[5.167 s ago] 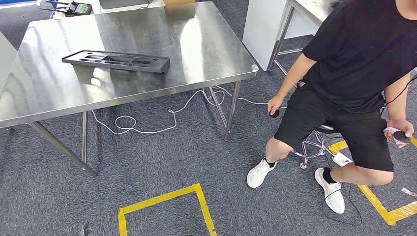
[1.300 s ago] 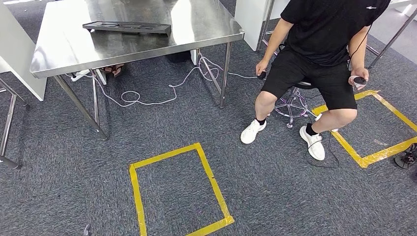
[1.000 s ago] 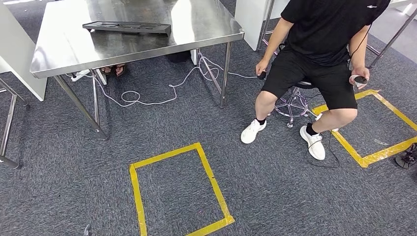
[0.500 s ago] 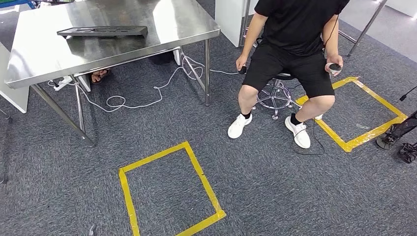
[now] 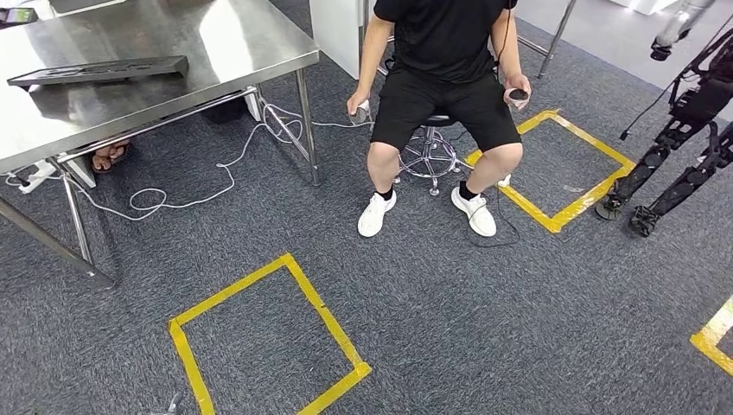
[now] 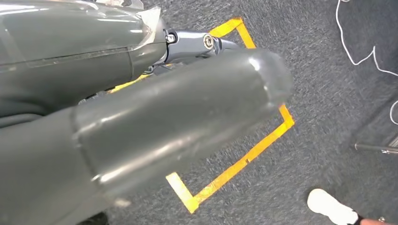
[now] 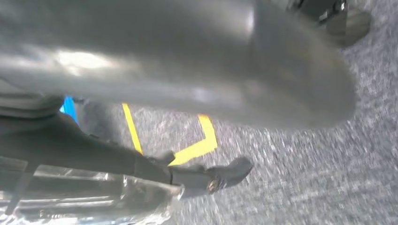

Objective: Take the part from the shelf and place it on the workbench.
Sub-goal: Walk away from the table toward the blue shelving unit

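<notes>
One long black moulded part [image 5: 99, 69] lies on the steel workbench [image 5: 216, 43]. Both hands, left [image 6: 155, 122] and right [image 7: 197, 61], hang over carpet; their finger positions cannot be told. Seated person [image 5: 441, 60] nearby.

One steel table [image 5: 216, 52], one black tray [image 5: 97, 70], one seated person [image 5: 441, 52], three yellow tape squares [image 5: 268, 337].

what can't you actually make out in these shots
- The person on the stool: cut off above the chest by the head view's top edge.
- The long black moulded tray on the steel table: too small and flat-on to read its recesses.
- Left hand: its thumb fills the left wrist view, hiding the fingers.
- Right hand: blurred in the right wrist view; fingers' state unclear.
</notes>
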`<state>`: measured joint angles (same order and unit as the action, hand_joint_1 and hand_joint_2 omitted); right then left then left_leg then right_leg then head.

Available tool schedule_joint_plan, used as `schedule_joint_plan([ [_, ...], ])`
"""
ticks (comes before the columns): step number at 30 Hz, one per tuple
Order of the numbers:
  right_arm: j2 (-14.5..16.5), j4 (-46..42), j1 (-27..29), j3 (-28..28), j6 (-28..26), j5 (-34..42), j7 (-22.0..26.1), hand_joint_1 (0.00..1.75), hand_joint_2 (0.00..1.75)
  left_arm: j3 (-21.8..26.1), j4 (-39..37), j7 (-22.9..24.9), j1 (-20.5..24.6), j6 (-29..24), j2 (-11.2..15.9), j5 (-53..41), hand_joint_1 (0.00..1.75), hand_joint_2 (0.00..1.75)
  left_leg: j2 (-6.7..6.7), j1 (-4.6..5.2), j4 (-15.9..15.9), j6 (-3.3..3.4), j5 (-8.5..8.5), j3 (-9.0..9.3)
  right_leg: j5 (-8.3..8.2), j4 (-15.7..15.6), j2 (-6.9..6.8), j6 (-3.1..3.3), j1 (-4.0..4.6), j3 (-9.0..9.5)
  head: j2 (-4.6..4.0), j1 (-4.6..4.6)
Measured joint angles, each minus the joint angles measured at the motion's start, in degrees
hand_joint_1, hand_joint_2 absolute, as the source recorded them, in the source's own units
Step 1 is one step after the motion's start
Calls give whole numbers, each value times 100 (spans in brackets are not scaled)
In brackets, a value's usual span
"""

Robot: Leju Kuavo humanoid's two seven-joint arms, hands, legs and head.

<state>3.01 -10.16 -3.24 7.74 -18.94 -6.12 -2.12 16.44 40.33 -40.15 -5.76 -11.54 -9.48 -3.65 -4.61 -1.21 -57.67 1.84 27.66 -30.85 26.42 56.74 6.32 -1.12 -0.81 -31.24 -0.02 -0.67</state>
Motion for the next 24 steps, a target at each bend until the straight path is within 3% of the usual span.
schedule_joint_plan([
  [1,2,1,6,-15,-4,4,0,0,0,-24,-7,0,9,0,4,3,0,0,78,-5,39,23,-32,6,-14,9,39,-37,-8,-33,0,4],
  [3,-4,2,17,-40,-13,9,-1,0,0,-57,-14,-1,37,0,8,12,0,0,231,-12,135,76,-103,15,83,195,-125,-58,10,-174,0,-15],
  [5,-12,2,11,-54,-16,10,-1,0,0,-68,-34,1,46,-1,10,25,0,0,407,9,178,113,-141,0,400,798,-424,-10,11,-479,0,-51],
  [7,-15,2,8,-63,-19,14,21,0,0,-68,-62,2,26,-5,11,44,0,0,596,31,173,125,-147,-29,684,1475,-536,1,-8,-780,0,-67],
  [8,-18,2,17,-68,-28,39,73,0,0,-67,-73,2,17,-10,11,53,0,0,685,34,171,122,-149,-38,715,1606,-556,-30,-22,-810,0,-66],
  [9,-22,1,32,-86,-43,107,205,0,0,-67,-79,2,13,-14,12,63,0,0,765,32,169,117,-153,-43,662,1517,-577,-83,-36,-719,0,-69],
  [10,-31,-5,49,-129,-57,223,442,0,0,-68,-82,2,12,-16,13,72,0,0,839,29,166,107,-156,-44,546,1226,-618,-145,-55,-518,0,-70],
  [12,-51,-33,55,-308,-70,538,1158,0,0,-68,-84,2,12,-12,15,83,0,0,962,43,142,60,-149,-42,300,403,-840,-225,-74,-21,0,-77],
  [14,-63,-66,30,-531,-66,752,1749,0,0,-66,-85,1,12,-4,19,86,0,0,1071,70,115,-12,-130,-27,201,-31,-986,-175,-58,194,0,-65],
  [16,-76,-78,22,-683,-64,815,1950,0,0,-69,-85,-1,19,-1,21,89,0,0,1164,59,112,-83,-125,0,184,-64,-905,-72,-34,173,0,-44],
  [17,-80,-79,28,-732,-64,824,1970,0,0,-71,-85,-1,26,0,23,90,0,0,1136,31,88,-124,-103,-3,168,-69,-855,-29,-50,185,0,-40],
  [19,-84,-83,41,-804,-64,837,1975,0,0,-72,-84,-1,29,0,29,92,0,0,878,-16,-190,-188,131,-106,115,-85,-761,59,-88,195,0,-29],
  [21,-75,-87,39,-858,-64,844,1978,0,0,-70,-86,-1,5,0,33,92,0,0,569,-34,-887,-221,572,-391,74,-79,-651,120,-88,168,0,-15],
  [22,-70,-89,38,-879,-64,844,1978,0,0,-70,-87,-1,-12,0,34,92,0,0,507,-35,-1256,-229,739,-543,61,-74,-585,137,-77,152,0,-14],
  [23,-69,-89,41,-895,-64,844,1979,0,0,-69,-88,-1,-24,0,35,92,0,0,480,-35,-1488,-232,797,-639,56,-69,-511,140,-68,144,0,-14],
  [24,-69,-90,47,-908,-64,845,1979,0,0,-68,-90,-1,-30,0,36,92,0,0,469,-37,-1508,-229,732,-640,54,-61,-436,141,-62,144,0,-13],
])
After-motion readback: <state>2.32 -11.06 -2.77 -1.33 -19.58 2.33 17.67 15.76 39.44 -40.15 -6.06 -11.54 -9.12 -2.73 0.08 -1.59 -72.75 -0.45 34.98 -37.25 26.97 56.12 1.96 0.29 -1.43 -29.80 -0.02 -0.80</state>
